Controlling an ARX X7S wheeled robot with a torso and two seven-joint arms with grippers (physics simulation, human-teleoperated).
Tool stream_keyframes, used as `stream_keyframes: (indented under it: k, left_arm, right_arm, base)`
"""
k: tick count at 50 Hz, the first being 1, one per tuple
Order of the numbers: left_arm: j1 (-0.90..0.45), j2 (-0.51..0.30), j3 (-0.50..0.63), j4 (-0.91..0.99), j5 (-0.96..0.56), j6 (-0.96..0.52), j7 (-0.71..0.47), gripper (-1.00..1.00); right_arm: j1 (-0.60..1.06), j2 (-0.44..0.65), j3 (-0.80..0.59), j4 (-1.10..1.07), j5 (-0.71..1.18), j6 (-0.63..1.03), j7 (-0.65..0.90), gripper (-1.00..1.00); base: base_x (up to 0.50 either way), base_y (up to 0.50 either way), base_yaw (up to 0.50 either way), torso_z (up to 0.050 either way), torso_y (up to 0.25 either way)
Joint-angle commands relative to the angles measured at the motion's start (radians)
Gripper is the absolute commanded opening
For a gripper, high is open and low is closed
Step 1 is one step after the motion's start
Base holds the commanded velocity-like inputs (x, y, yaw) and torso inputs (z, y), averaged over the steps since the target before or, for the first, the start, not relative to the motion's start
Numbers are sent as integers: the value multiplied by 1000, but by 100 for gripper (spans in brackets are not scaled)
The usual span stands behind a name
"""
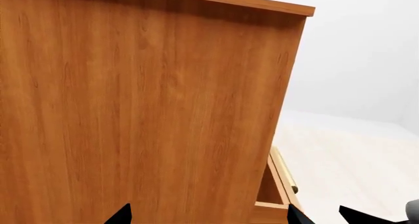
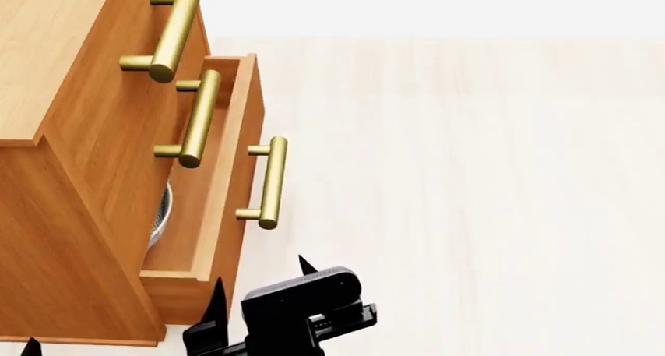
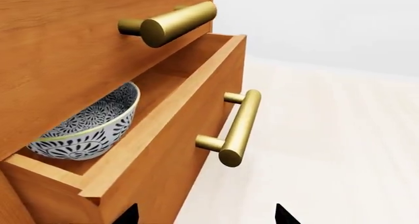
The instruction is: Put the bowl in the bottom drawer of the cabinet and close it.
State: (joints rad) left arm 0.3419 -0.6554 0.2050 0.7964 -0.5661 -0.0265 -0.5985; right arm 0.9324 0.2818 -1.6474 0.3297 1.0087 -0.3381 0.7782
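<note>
With the bowl (image 3: 85,126) already in the bottom drawer (image 3: 176,136), closing remains; drawer partly open; both grippers' tips spread, holding nothing I see.

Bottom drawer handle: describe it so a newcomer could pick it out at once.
Find the orange-brown cabinet with three stacked brass bars. The bottom drawer is the only one pulled out, with the bowl inside. Its handle is the lowest bar, projecting furthest from the cabinet.
</note>
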Motion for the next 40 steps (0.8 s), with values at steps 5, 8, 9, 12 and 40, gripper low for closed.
stream_keyframes:
  k: [5, 8, 9, 12, 40]
  left_arm:
    - [3, -2, -3, -7, -3, 8, 2, 100]
    - [3, -4, -4, -5, -5, 8, 1, 100]
    - [3, -5, -4, -6, -6, 9, 2, 100]
    - [3, -3, -5, -14, -5, 15, 6, 100]
    - [7, -9, -9, -10, -11, 20, 0, 100]
  right_arm:
    - [2, -57, -1, 64, 19, 13, -59, 100]
    - [3, -64, 0, 72, 20, 16, -66, 100]
    - [3, -67, 0, 76, 20, 18, -68, 100]
    - [7, -75, -2, 78, 22, 29, -68, 100]
    - [62, -158, -13, 167, 24, 111, -143, 100]
  base:
    - [0, 0, 0, 0, 0]
    - [0, 0, 0, 0, 0]
    - [0, 0, 0, 0, 0]
    - [0, 0, 0, 0, 0]
    - [0, 0, 0, 0, 0]
